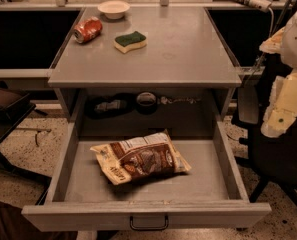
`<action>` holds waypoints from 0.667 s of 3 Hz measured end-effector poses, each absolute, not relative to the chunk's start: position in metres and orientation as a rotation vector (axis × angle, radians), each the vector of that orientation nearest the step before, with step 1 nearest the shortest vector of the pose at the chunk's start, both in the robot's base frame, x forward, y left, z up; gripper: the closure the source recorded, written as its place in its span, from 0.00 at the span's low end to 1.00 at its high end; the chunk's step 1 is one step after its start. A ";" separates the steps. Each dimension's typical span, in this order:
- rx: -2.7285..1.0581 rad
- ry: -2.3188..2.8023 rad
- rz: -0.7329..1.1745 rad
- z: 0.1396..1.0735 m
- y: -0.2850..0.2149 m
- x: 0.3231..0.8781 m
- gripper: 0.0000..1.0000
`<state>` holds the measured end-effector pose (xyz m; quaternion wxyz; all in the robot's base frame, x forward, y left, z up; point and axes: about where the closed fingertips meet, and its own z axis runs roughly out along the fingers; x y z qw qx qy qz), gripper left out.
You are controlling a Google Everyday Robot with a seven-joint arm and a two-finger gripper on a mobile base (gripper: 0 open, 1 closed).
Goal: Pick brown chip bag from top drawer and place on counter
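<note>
The brown chip bag [140, 157] lies flat in the middle of the open top drawer [68, 156], tilted slightly, with its cream-yellow ends to the left and right. The drawer is pulled fully out, and its dark wire handle [148, 223] is at the centre of the front panel. The counter [178, 49] is the grey tabletop above it. My gripper [283, 106] is at the right edge of the view, beside the drawer's right wall and level with the counter's front edge. It is well clear of the bag and holds nothing.
On the counter stand a red can [87, 29] on its side, a green-and-yellow sponge [130, 41] and a white bowl [113, 9], all at the back left. A dark chair [280, 159] is to the right of the drawer. A dark stand [5, 109] is to the left.
</note>
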<state>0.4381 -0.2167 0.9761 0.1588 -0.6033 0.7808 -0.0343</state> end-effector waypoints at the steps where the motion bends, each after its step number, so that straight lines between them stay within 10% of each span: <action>1: -1.725 2.232 -0.098 0.976 -0.217 0.438 0.00; 2: -1.669 2.246 -0.043 0.964 -0.212 0.440 0.00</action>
